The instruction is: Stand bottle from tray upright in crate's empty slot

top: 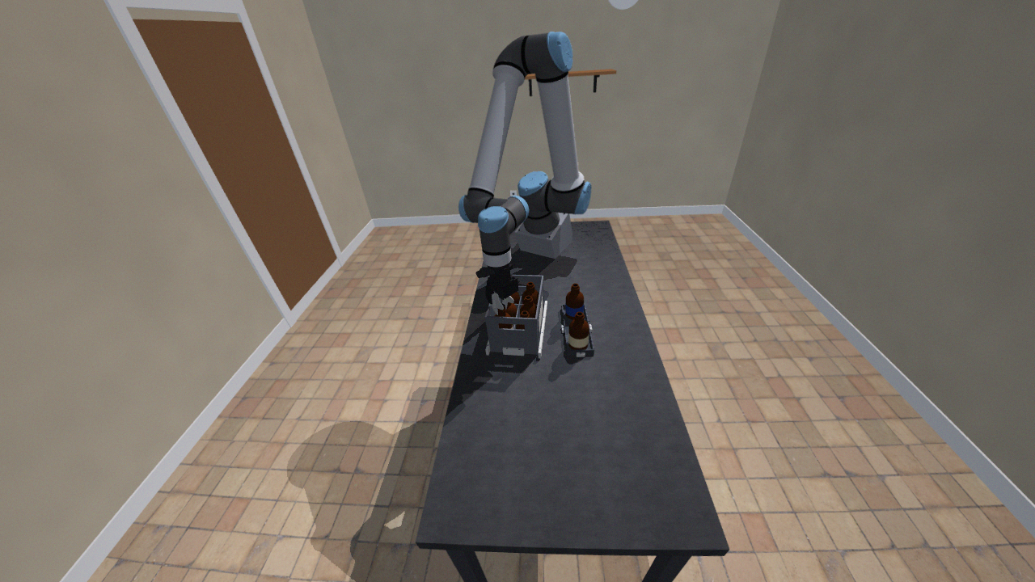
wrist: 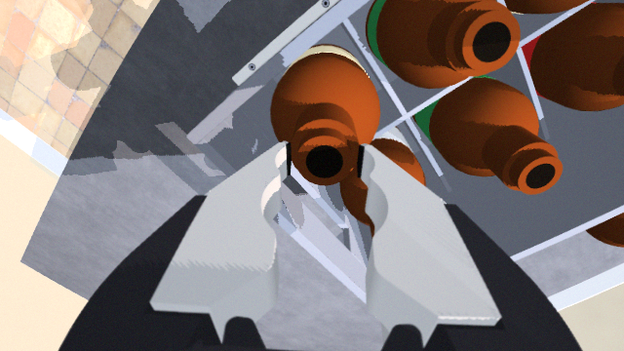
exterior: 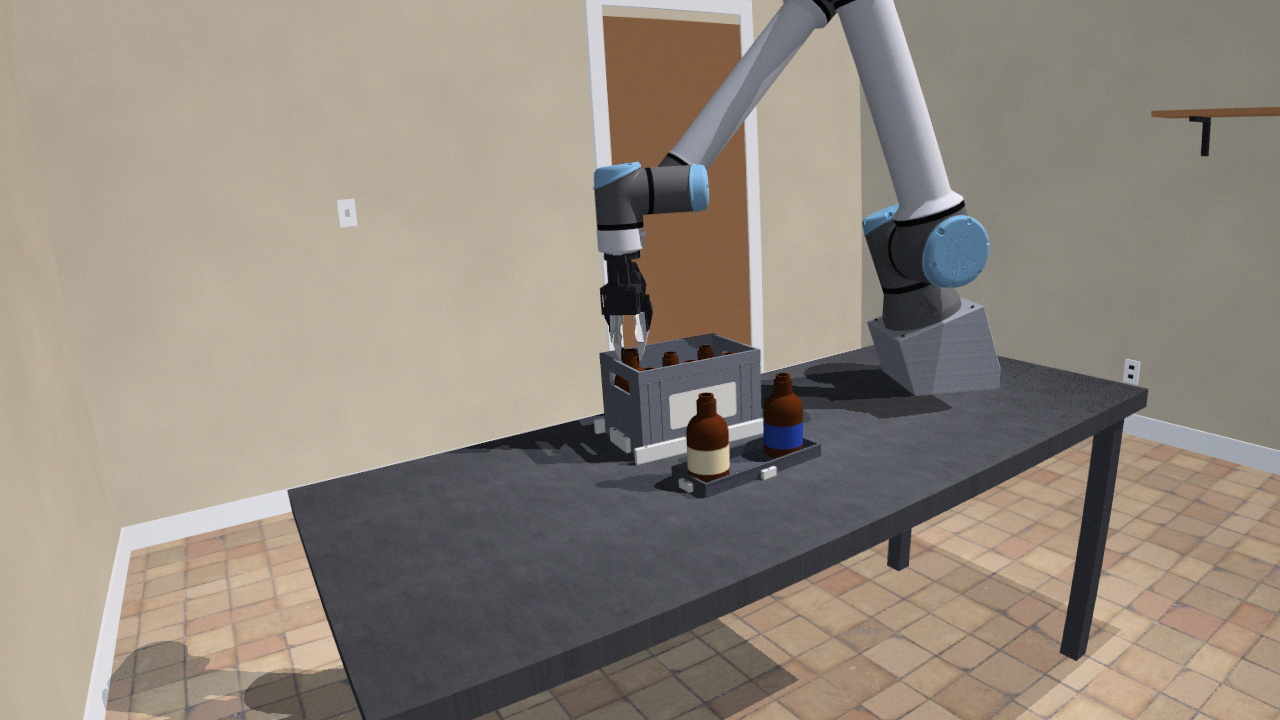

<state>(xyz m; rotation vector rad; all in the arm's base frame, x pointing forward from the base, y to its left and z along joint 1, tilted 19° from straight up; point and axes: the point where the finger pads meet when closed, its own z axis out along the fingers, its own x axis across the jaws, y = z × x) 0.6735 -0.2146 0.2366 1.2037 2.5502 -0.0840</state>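
Note:
My gripper (wrist: 324,146) is shut on the neck of a brown bottle (wrist: 325,104) with a cream label. It holds the bottle upright inside a corner slot of the grey crate (exterior: 680,394). In the exterior view the gripper (exterior: 626,344) reaches down to the crate's rim at its far left corner, and only the bottle's neck (exterior: 630,358) shows above the rim. In the top view the gripper (top: 501,297) is over the crate (top: 515,324). Several other brown bottles (wrist: 487,132) fill the neighbouring slots. The tray (exterior: 747,465) stands to the right of the crate.
On the tray stand a cream-labelled bottle (exterior: 707,437) and a blue-labelled bottle (exterior: 783,416). The arm's base (exterior: 935,344) stands at the table's far end. The crate sits near the table's left edge (top: 466,318).

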